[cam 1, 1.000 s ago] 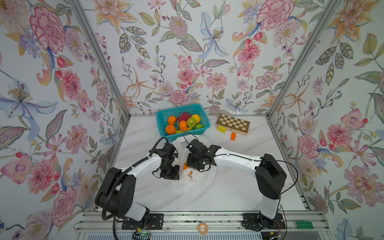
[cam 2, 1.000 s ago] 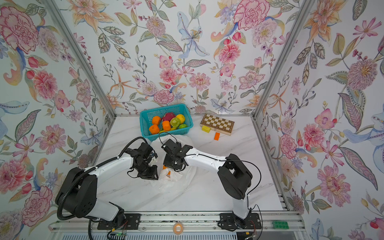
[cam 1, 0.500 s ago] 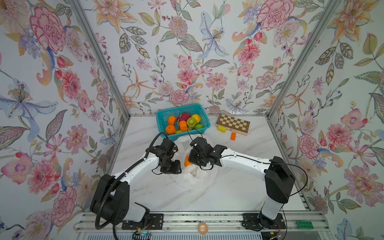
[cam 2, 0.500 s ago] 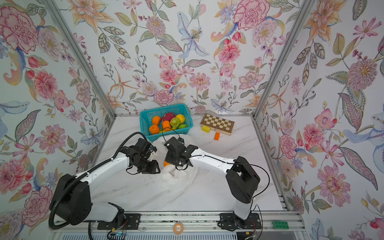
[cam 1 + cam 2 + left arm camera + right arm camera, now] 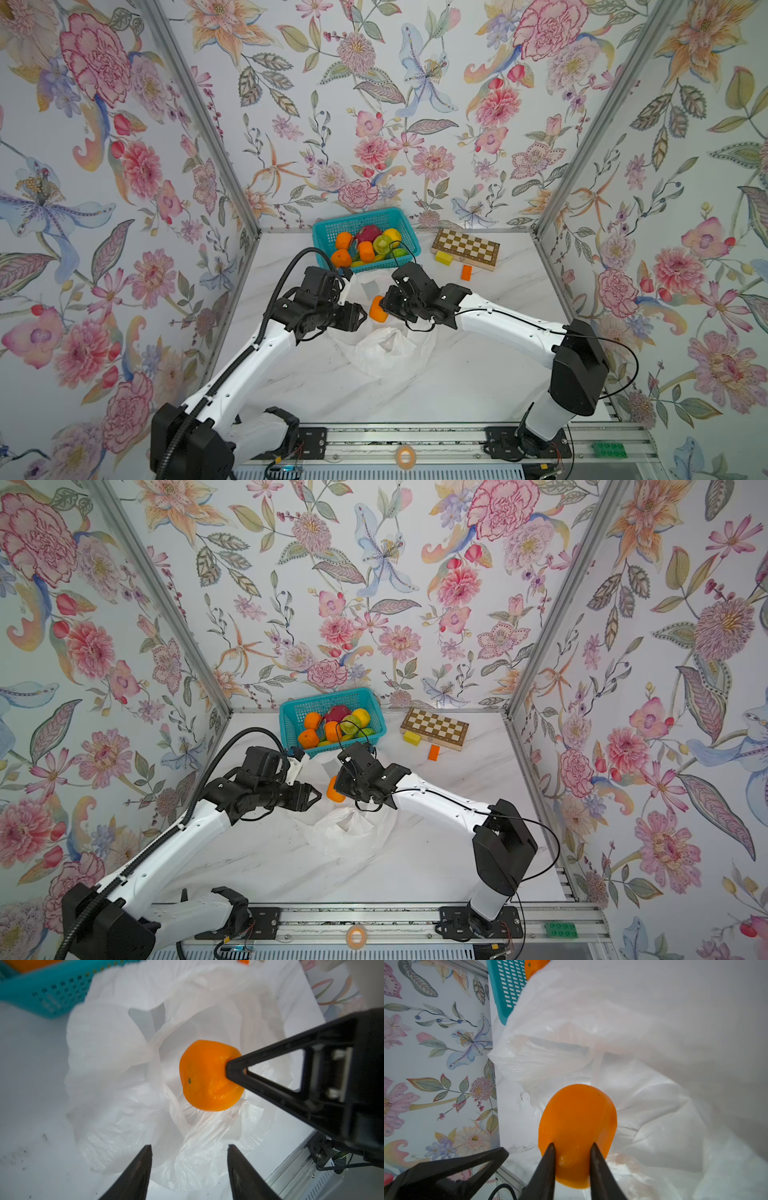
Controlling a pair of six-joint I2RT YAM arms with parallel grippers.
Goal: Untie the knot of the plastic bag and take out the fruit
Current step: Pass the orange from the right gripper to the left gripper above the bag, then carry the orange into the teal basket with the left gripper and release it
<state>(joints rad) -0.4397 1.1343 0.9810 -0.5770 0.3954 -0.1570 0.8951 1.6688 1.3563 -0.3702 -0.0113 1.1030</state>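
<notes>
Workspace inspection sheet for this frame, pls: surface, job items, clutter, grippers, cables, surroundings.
Surface: white marble table; dark specks near the bag in the left wrist view.
Job's things: bag crumpled on the table, mouth open; orange held over it; other fruit in the teal basket.
Clutter: chessboard, yellow block and orange block at the back right.
Grippers: left gripper open, empty; right gripper shut on the orange.
Cables: black conduit arcs over the left arm; thin wire loops off the right arm.
Surroundings: floral walls; front rail.
</notes>
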